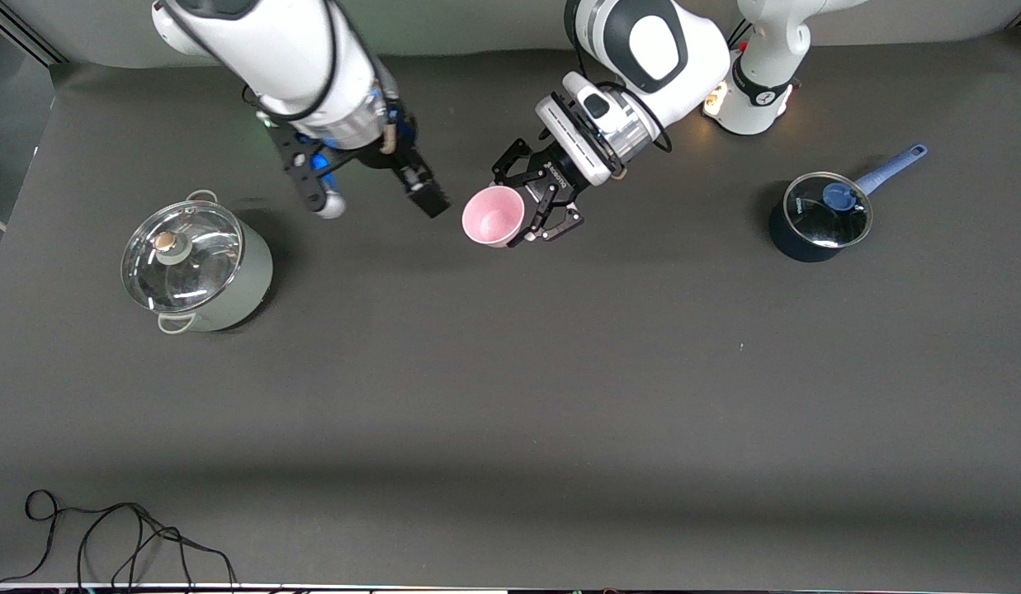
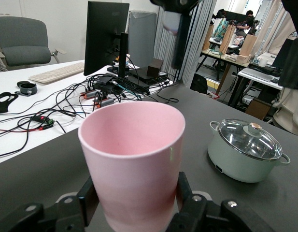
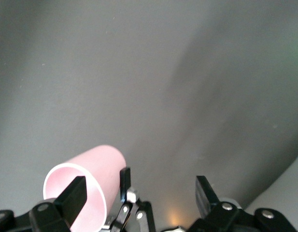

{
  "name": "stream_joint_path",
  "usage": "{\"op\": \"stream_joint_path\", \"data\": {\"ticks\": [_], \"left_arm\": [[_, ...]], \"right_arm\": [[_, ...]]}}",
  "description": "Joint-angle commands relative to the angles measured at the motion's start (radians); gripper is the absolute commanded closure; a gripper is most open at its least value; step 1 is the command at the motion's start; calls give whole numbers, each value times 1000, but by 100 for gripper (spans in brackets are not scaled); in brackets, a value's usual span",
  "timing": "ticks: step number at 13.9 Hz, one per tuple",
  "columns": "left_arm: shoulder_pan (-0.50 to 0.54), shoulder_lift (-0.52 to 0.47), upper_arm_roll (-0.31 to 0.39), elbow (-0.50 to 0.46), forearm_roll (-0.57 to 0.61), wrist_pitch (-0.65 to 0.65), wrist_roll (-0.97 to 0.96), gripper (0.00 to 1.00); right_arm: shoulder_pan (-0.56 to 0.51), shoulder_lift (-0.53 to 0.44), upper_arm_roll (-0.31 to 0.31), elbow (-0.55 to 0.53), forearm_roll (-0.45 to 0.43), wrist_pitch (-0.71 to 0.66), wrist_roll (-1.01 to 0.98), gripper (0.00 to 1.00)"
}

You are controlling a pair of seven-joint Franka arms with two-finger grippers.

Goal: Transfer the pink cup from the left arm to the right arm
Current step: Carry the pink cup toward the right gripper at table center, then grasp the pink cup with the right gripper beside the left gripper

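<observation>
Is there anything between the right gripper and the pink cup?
No. In the front view only a short stretch of bare dark table shows between the open right gripper and the pink cup, which the left gripper holds.

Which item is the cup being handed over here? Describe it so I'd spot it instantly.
Start at the left arm's tool, up over the middle of the dark table. The pink cup sits gripped in its black fingers. It is pale pink, handleless and lidless, unlike the green pot and blue saucepan.

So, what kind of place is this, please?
Most likely a robotics lab in an office space. The left gripper holds the pink cup over a dark table, and the left wrist view shows a monitor, tangled cables and an office chair.
</observation>
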Motion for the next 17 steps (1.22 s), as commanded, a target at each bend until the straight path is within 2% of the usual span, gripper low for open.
{"op": "stream_joint_path", "data": {"ticks": [1, 7, 8, 9, 12, 13, 17], "left_arm": [[-17, -14, 15, 15, -19, 14, -9, 45], [-17, -11, 16, 13, -19, 14, -9, 45], [-17, -11, 16, 13, -19, 14, -9, 45], [-17, -11, 16, 13, -19, 14, -9, 45], [-17, -9, 18, 13, -19, 14, -9, 45], [-17, -9, 19, 15, -19, 14, -9, 45], [-17, -8, 22, 18, -19, 14, -9, 43]], "right_arm": [[24, 51, -11, 65, 16, 24, 40, 1], [41, 111, 9, 66, 16, 130, 11, 1], [41, 117, 9, 66, 16, 131, -12, 5], [41, 117, 9, 65, 16, 130, -38, 25], [41, 117, 9, 63, 18, 128, -48, 95], [41, 117, 10, 65, 18, 128, -48, 100], [38, 115, 10, 65, 18, 128, -48, 100]]}}
